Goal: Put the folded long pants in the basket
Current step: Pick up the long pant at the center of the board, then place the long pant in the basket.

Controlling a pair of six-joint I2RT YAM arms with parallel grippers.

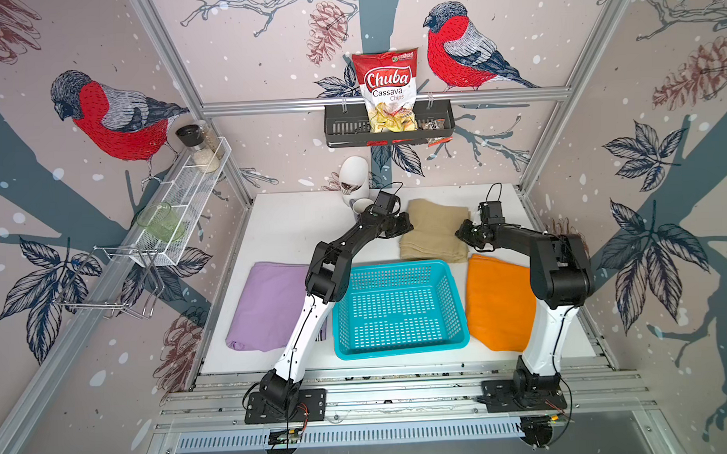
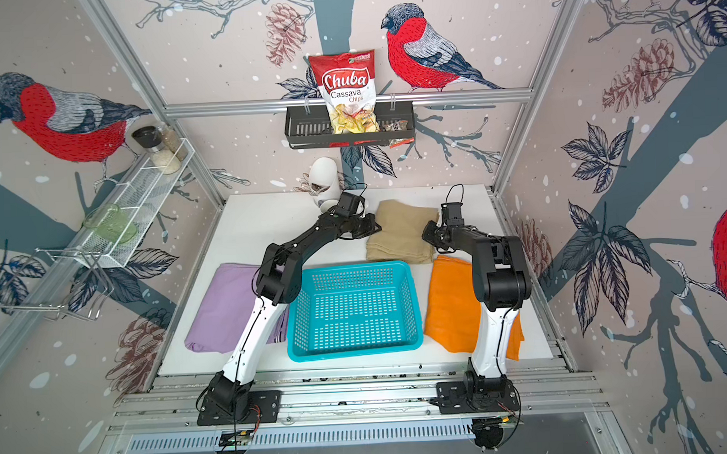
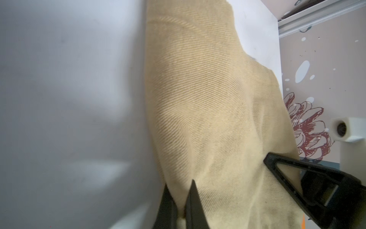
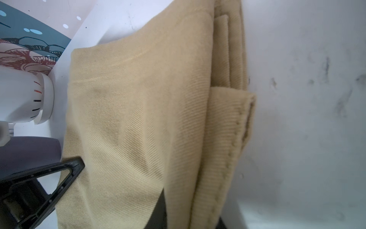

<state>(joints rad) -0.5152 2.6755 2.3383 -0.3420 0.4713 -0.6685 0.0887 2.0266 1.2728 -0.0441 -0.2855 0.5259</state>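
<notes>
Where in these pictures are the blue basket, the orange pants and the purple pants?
blue basket (image 1: pixel 398 314): in a top view, on its bare slotted floor.
orange pants (image 1: pixel 497 302): in a top view, middle of the cloth.
purple pants (image 1: pixel 267 306): in a top view, middle of the cloth.

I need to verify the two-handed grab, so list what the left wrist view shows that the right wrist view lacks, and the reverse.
Only the left wrist view: a metal frame rail and an orange sliver at the picture's edge. Only the right wrist view: a white cup beside the cloth, and the stitched hem of the folded layers. Both: the tan pants on the white table, with the left gripper and the right gripper closed on opposite edges of them.
</notes>
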